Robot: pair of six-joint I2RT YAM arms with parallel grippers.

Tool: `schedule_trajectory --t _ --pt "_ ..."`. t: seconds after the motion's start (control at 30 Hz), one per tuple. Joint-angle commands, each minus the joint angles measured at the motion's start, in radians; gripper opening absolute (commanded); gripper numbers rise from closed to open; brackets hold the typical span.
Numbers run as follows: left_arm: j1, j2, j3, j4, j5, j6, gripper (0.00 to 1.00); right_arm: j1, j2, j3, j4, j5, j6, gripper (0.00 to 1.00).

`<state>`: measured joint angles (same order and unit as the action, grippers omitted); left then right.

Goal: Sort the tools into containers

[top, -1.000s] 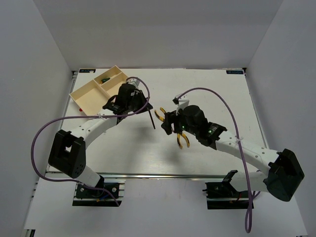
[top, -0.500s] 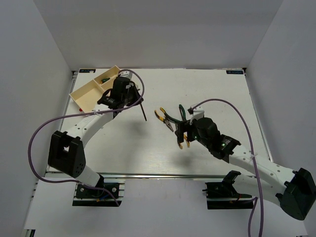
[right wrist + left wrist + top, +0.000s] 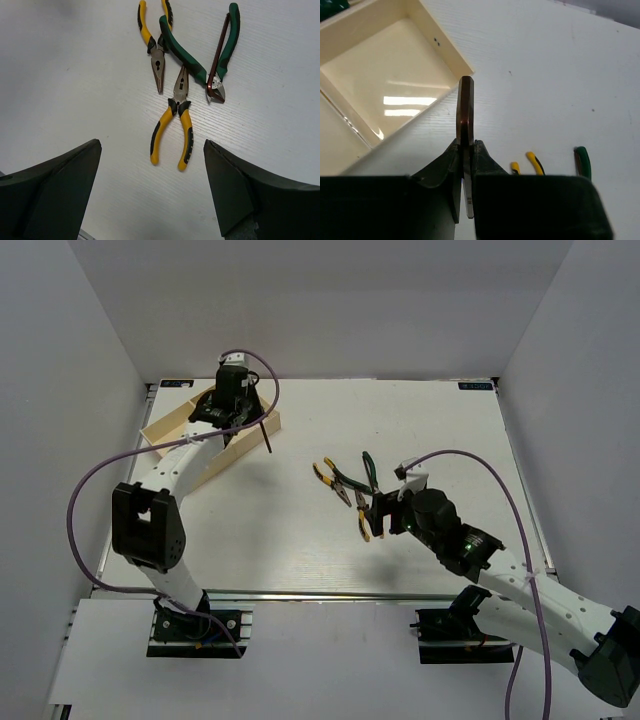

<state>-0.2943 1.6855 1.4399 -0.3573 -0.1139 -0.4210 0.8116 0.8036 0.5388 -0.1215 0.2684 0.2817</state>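
Left fingers [image 3: 440, 172] pinch a dark rod [image 3: 465, 107] by the tray [image 3: 445, 47] corner. Right fingers [image 3: 55, 180] are spread above yellow-handled pliers [image 3: 172, 122] and green-handled cutters [image 3: 192, 60] on the counter [image 3: 75, 75].

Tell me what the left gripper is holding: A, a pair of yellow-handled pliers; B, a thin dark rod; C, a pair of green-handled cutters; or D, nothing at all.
B: in the left wrist view the left gripper is shut on the thin dark rod, which sticks out between its fingers, while the green-handled cutters lie loose on the white table.
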Motion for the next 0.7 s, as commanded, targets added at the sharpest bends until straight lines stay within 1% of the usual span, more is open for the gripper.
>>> schedule_trajectory --t 0.0,0.17,0.27,0.5,0.67 --pt "0.021 0.019 0.095 0.001 -0.075 0.073 0.00 -0.005 -0.015 -0.011 0.006 0.019 0.001 0.89" --pt "0.052 0.118 0.183 0.038 -0.170 0.159 0.00 -0.006 -0.014 -0.017 0.006 0.006 -0.003 0.89" --pt "0.061 0.172 0.253 0.046 -0.200 0.211 0.00 -0.006 -0.009 -0.025 0.005 0.011 -0.006 0.89" --pt "0.081 0.285 0.341 0.080 -0.282 0.359 0.00 -0.009 -0.007 -0.033 -0.006 0.023 -0.007 0.89" --pt "0.090 0.364 0.389 0.064 -0.288 0.390 0.00 -0.011 -0.001 -0.033 -0.001 0.031 -0.009 0.89"
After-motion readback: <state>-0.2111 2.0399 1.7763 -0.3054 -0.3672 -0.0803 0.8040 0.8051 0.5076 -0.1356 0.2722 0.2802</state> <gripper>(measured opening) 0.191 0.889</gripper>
